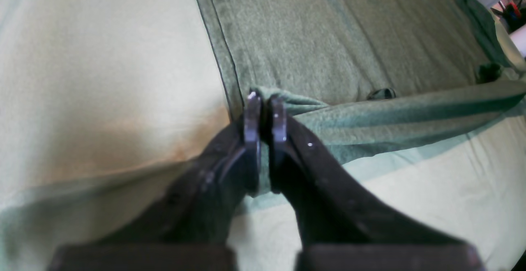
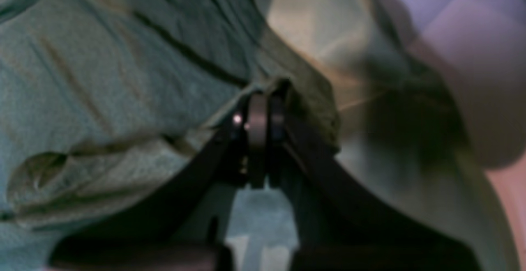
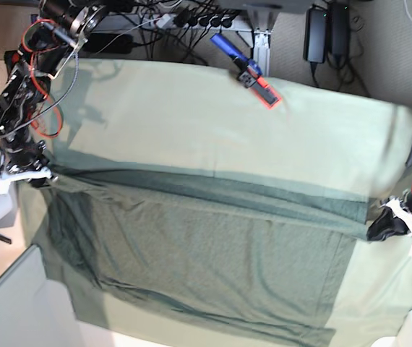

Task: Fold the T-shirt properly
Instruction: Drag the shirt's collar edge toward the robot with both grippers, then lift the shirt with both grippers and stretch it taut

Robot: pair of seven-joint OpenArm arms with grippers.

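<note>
One pale green table cloth (image 3: pixel 191 116) covers the whole table, and one dark olive T-shirt (image 3: pixel 199 253) lies spread flat across its near half, reaching almost from side to side. Its upper edge is drawn into a long taut fold that runs between the two arms. Two arms work here, one at each end of that fold. At the far edge of the cloth lies one blue and red tool (image 3: pixel 248 66).

The shirt's lower edge runs off the bottom of the base view, and neither sleeves nor collar can be made out. The right wrist view is blurred, so fine detail there is lost.

The right gripper (image 2: pixel 263 98) has its fingers pressed together on a bunched edge of the shirt, pinching it. The left gripper (image 1: pixel 265 98) has its fingers only slightly parted, with a tuft of the shirt's corner standing between the tips; whether it grips the fabric firmly or only touches it I cannot tell.
</note>
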